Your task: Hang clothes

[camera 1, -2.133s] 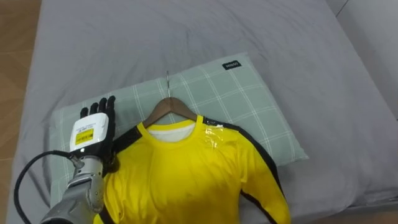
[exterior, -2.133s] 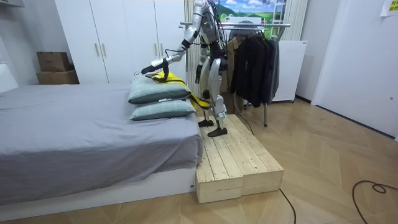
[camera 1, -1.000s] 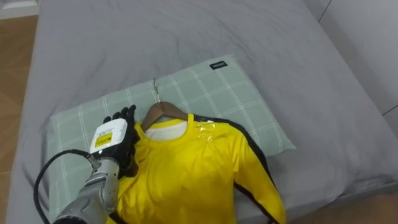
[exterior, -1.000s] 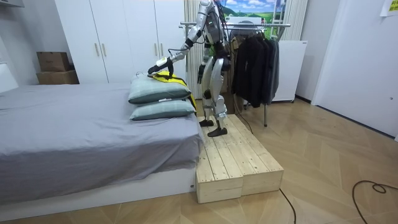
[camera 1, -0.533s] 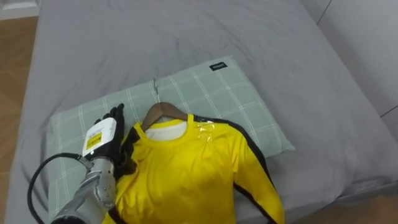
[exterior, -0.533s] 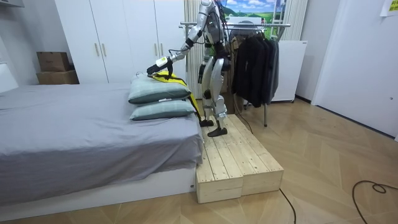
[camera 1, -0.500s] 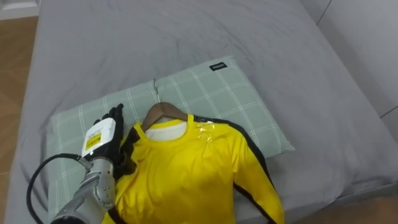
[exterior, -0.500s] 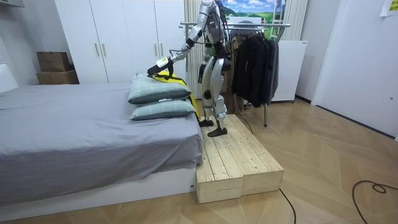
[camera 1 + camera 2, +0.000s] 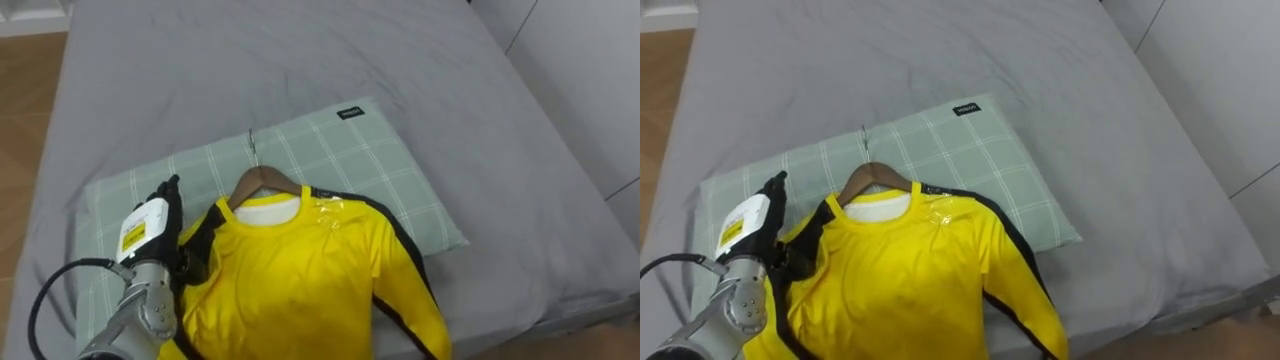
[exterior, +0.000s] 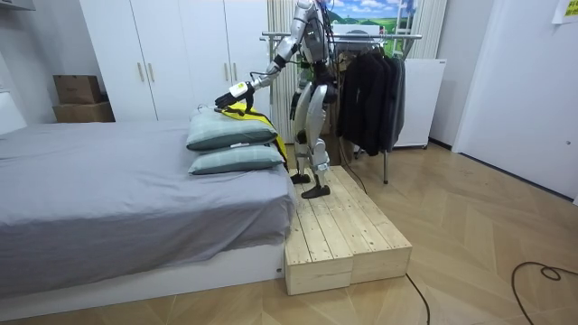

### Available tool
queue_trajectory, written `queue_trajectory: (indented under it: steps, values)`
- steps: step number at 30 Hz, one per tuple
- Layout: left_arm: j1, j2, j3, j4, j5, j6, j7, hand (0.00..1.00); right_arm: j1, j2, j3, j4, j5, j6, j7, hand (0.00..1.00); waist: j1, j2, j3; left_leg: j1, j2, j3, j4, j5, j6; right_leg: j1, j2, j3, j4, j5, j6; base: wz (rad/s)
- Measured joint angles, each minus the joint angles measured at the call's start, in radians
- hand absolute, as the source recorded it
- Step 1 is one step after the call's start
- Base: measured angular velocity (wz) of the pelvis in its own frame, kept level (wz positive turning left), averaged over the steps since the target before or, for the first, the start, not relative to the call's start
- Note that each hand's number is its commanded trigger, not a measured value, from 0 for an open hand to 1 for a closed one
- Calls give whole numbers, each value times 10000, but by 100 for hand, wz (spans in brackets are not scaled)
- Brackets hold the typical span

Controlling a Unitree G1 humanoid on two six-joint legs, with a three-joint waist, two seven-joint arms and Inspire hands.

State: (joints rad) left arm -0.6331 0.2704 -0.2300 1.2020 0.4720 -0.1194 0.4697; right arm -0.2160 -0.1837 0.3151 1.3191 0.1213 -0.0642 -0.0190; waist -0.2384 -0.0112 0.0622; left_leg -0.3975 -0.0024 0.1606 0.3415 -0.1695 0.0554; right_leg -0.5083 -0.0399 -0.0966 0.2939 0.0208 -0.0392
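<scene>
- Yellow shirt (image 9: 300, 280) on its hanger (image 9: 262, 178) lies across the pillow (image 9: 330, 150).
- Left hand (image 9: 148, 232) is at the shirt's 9 o'clock shoulder edge; can't tell its grip.
- Open bed (image 9: 300, 50) from 12 to 3 o'clock.

grey bed (image 10: 117, 194), white wardrobes (image 10: 172, 54), wooden platform (image 10: 343, 226)

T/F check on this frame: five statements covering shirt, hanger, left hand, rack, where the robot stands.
1. The yellow shirt lies on the checked pillow. True.
2. The wooden hanger hangs on the rack. False: it lies on the pillow, inside the shirt's collar.
3. The left hand is at the shirt's shoulder. True.
4. The clothes rack is bare. False: dark clothes hang on it.
5. The robot stands on the bed. False: it stands on a wooden platform beside the bed.
</scene>
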Motion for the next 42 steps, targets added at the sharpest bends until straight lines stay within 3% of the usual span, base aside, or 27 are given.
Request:
queue_trajectory:
  steps: [15, 25, 42]
  values:
    - [-83, 67, -496, -7, -74, -48, -211, 0, -203, -3, 180, 11, 206, 4, -5, 0, -34, 54, 38, -289, 63, 28, 208, -95, -20, -146, 75, -14, -33, 18, 14, 0]
    - [-470, 183, -713, -7, -1, -24, -509, 0, -306, -77, 171, 46, 300, 2, 160, 0, -108, 253, 200, -614, 61, 11, 238, -118, 0, -502, 54, -24, -26, 75, -45, 0]
    - [-789, 262, -701, 3, -32, 257, -844, 0, -339, -83, 159, -12, 304, 140, 115, 0, -266, 295, 227, -1223, 72, 17, 450, -169, 33, -1058, 48, -7, 29, 117, -38, 0]
